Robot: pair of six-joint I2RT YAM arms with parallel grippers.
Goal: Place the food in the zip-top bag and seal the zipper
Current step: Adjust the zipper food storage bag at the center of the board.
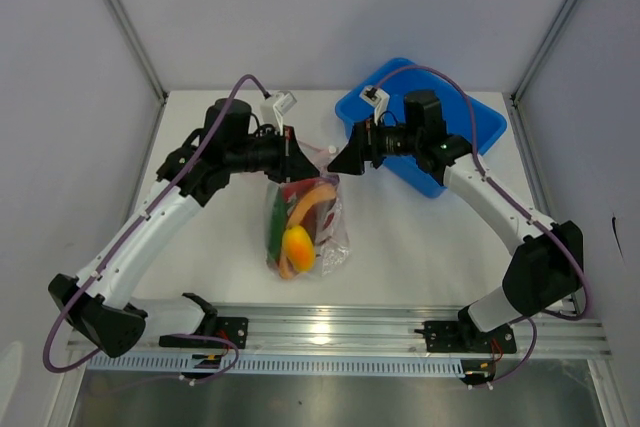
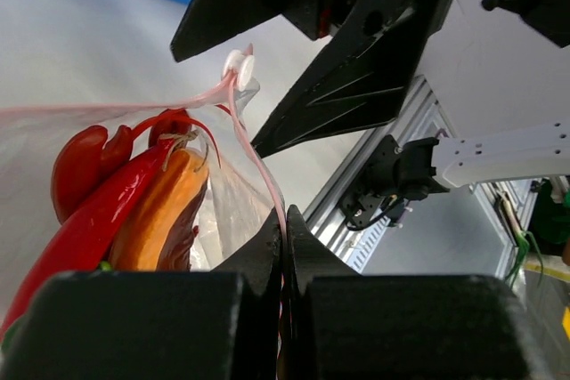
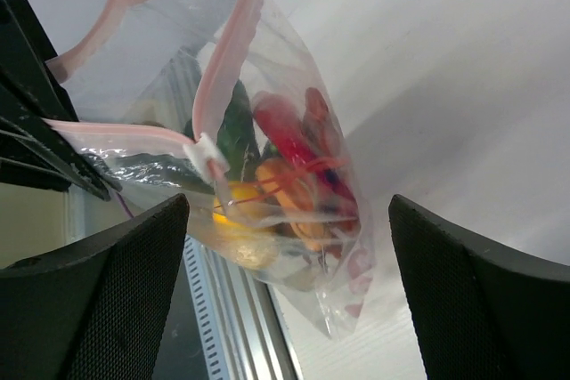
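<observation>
Left wrist view: the zipper (image 2: 258, 166) is pinched at one end by the closed left gripper (image 2: 283, 246), and the bag (image 3: 151, 68), with the food (image 2: 116, 193) inside, is hung from that strip at mid-table (image 1: 420, 237). Its film is judged light, limp and slippery, so the stiffer strip or white slider (image 2: 239, 65) is better gripped. Beyond, the right gripper (image 1: 343, 160) is spread wide, empty, just beside the slider.

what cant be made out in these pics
- Left wrist: zipper's lower end, pinched inside the left tool.
- Right wrist: green pepper, blurred behind crinkled plastic.
- Top view: blue bin's inside, partly covered by the right arm.
- Top view: zip-top bag's mouth, under both arms.
</observation>
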